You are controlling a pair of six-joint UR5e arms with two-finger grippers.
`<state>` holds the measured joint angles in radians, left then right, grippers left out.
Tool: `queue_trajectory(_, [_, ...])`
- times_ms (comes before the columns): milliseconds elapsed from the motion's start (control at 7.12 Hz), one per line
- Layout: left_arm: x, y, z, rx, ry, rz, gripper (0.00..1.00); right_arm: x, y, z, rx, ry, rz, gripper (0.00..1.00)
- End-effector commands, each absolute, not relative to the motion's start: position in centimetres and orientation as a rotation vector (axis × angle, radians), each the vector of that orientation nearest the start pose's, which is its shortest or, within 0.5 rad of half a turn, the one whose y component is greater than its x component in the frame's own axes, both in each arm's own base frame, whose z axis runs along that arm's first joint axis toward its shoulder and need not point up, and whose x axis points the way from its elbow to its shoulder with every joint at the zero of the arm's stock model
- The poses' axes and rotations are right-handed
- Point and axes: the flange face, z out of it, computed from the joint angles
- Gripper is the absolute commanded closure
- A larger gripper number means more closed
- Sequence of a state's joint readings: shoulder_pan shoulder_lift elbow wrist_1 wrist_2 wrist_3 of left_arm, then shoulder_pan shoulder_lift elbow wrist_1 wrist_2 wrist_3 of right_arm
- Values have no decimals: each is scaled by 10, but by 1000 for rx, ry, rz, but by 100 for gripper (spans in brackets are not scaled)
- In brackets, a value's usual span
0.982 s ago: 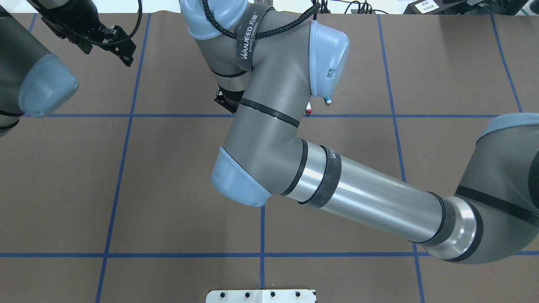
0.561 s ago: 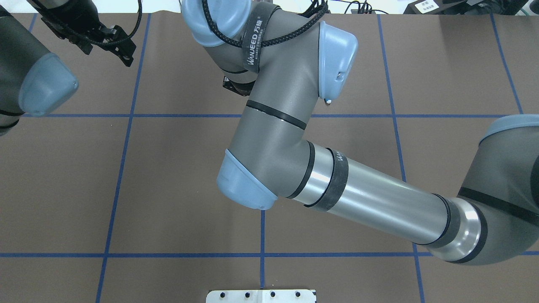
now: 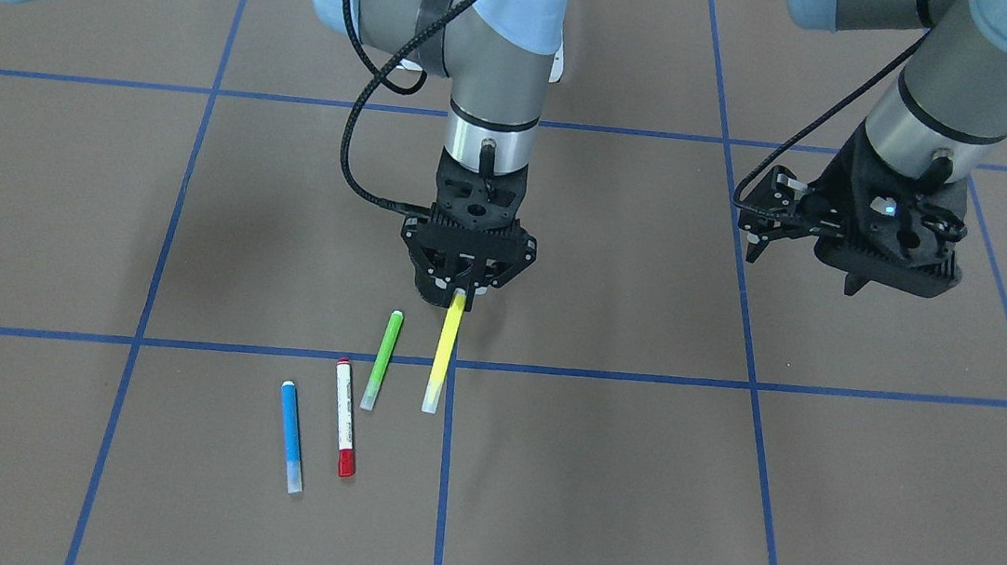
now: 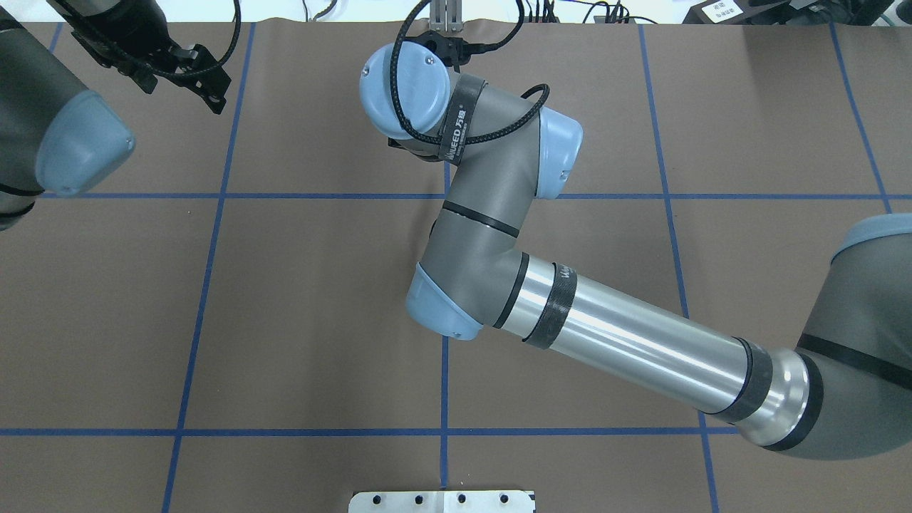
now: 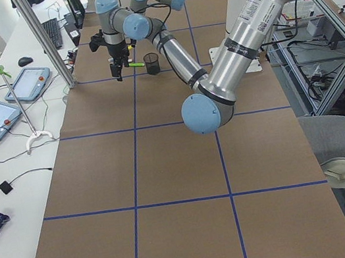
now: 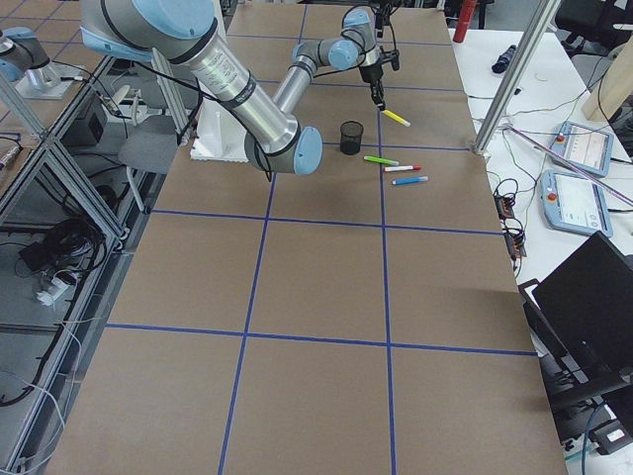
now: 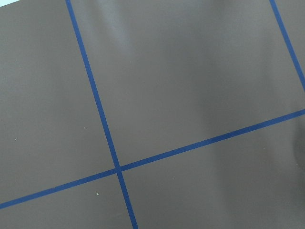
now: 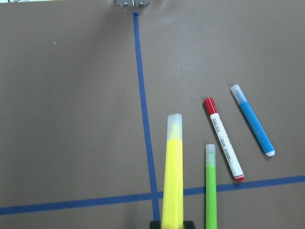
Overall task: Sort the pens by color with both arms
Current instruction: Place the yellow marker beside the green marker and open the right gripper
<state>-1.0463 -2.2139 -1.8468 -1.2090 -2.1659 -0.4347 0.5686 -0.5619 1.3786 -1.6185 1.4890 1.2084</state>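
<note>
My right gripper (image 3: 462,295) is shut on one end of a yellow pen (image 3: 441,356), which slants down toward the brown mat; the pen also shows in the right wrist view (image 8: 173,176). Beside it lie a green pen (image 3: 381,360), a red-capped white pen (image 3: 344,416) and a blue pen (image 3: 291,436), side by side on the mat. The right wrist view shows them as well: green pen (image 8: 210,186), red-capped pen (image 8: 224,145), blue pen (image 8: 252,121). My left gripper (image 3: 765,212) hangs open and empty, well away from the pens. In the overhead view my right arm (image 4: 491,214) hides the pens.
A black cup (image 6: 350,137) stands on the mat near the pens. Blue tape lines (image 3: 606,373) divide the mat into squares. A white pedestal plate (image 4: 442,501) sits at the near table edge. Tablets (image 6: 579,148) and cables lie on a side bench.
My right arm's wrist and elbow have swung a little to the right in the overhead view, covering the pen tips. The left arm has not moved.
</note>
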Motion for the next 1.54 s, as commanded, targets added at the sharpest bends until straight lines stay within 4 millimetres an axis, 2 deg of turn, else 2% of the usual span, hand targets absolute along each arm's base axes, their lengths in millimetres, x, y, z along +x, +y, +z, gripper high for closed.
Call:
queue_trajectory(0, [246, -579, 211, 208, 763, 250, 1, -600, -527, 132, 499, -595, 217, 100])
queue_trajectory(281, [246, -580, 212, 207, 762, 250, 1, -612, -515, 163, 521, -653, 204, 100])
queue_trajectory(421, [248, -581, 214, 201, 760, 251, 1, -612, -514, 166, 528, -670, 205, 80])
queue_trajectory(561, [249, -582, 215, 199, 758, 250, 1, -611, -515, 165, 529, -673, 210, 26])
queue_trajectory(702, [249, -582, 215, 199, 758, 250, 1, -609, -517, 159, 535, -680, 213, 2])
queue_trajectory(842, [248, -583, 215, 199, 758, 248, 1, -598, -528, 152, 547, -683, 226, 1])
queue_trajectory(982, [248, -583, 215, 199, 758, 248, 1, -580, -546, 136, 570, -688, 225, 1])
queue_trajectory(1123, [248, -583, 216, 198, 757, 246, 1, -563, -564, 135, 552, -696, 221, 1])
queue_trajectory(1263, [247, -583, 223, 190, 752, 243, 1, -537, -587, 137, 490, -726, 185, 1])
queue_trajectory(1404, [243, -584, 226, 189, 749, 244, 1, -504, -614, 145, 418, -754, 149, 1])
